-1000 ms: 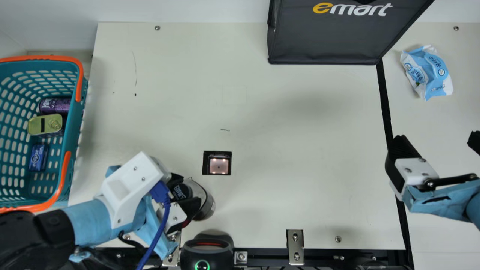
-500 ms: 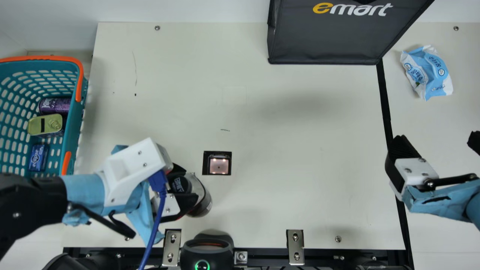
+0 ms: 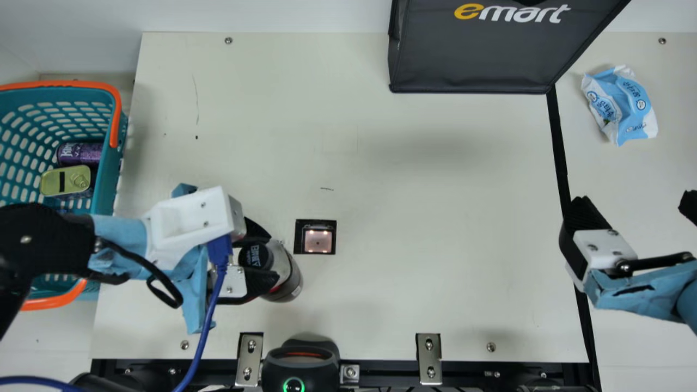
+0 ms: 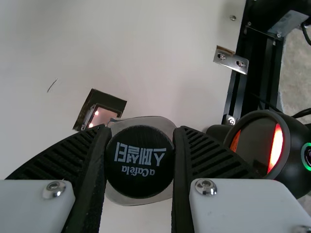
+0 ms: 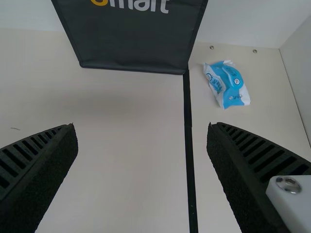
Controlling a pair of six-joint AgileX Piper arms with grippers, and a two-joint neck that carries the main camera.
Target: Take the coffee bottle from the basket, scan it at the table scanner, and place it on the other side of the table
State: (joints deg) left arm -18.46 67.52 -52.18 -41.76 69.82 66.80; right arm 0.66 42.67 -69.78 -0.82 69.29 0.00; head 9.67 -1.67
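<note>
In the main view my left gripper (image 3: 266, 256) is shut on the capped neck of the coffee bottle (image 3: 289, 280), just left of the table scanner (image 3: 317, 241) and in front of the handheld-type scanner (image 3: 300, 365). The left wrist view has the bottle's black cap (image 4: 139, 162) squeezed between the two fingers of my left gripper (image 4: 139, 150), with the table scanner (image 4: 101, 111) partly behind it. My right gripper (image 3: 634, 204) stands open at the main view's right; in its wrist view, nothing is between the fingers of the right gripper (image 5: 142, 141).
The teal basket (image 3: 103, 179) at the left holds a purple can (image 3: 79, 154) and a gold-lidded tin (image 3: 65, 181), partly under my left arm. A black bag (image 3: 474, 54) stands at the far edge. A blue-white pack (image 3: 621, 106) lies right of the black strip (image 3: 559, 147).
My left gripper has shifted slightly left and away from the near edge with the bottle in it, while its arm has swung up across the basket. The right arm has kept still.
</note>
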